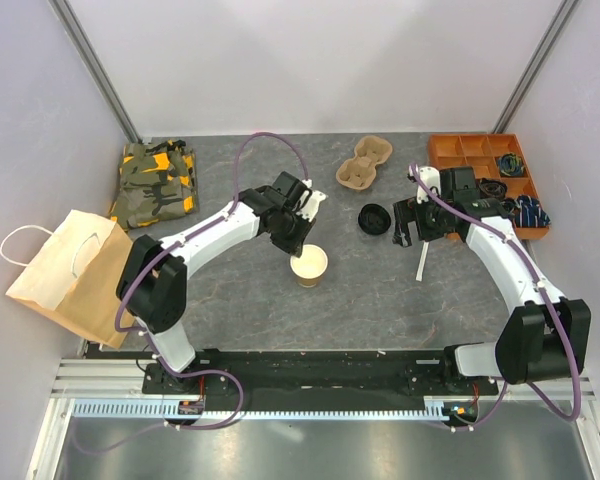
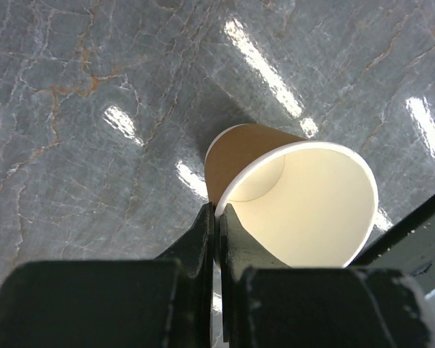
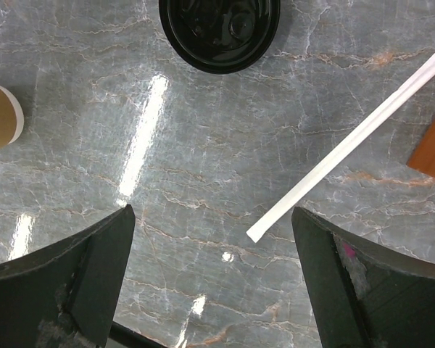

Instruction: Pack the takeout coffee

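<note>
The tan paper cup (image 1: 309, 266) stands open and lidless at the table's middle; the left wrist view shows its white inside (image 2: 304, 203). My left gripper (image 1: 297, 247) is shut on the cup's rim, one finger inside and one outside (image 2: 217, 217). The round black lid (image 1: 373, 219) lies apart on the table to the right, at the top of the right wrist view (image 3: 219, 29). My right gripper (image 1: 408, 232) is open and empty, just right of the lid (image 3: 212, 239). The cup's edge shows at the right wrist view's left (image 3: 0, 116).
A white wrapped straw (image 1: 421, 262) lies by the right gripper (image 3: 355, 138). The pulp two-cup carrier (image 1: 365, 165) sits at the back. The brown paper bag (image 1: 75, 272) lies at the left, a camouflage cloth (image 1: 157, 182) behind it. An orange tray (image 1: 485, 160) stands at the back right.
</note>
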Robot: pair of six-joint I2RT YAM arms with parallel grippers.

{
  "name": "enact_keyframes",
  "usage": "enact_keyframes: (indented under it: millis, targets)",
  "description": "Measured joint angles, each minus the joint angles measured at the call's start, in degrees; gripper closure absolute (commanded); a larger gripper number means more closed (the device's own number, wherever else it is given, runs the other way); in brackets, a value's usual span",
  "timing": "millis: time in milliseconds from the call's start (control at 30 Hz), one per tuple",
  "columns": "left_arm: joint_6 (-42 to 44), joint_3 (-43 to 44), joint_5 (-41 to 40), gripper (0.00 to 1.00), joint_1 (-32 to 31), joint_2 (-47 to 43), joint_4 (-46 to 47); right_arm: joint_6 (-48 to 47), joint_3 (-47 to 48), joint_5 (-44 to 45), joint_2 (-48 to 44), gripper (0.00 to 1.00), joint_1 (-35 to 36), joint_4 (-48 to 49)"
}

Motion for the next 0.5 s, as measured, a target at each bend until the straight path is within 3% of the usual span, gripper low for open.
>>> enact_keyframes:
  millis: [500]
  targets:
    - [-0.79,-1.07,-2.36,0.98,-1.6,0.04,3.1,-0.22,-0.02,0.17,-0.98,0.02,0.0,0.02]
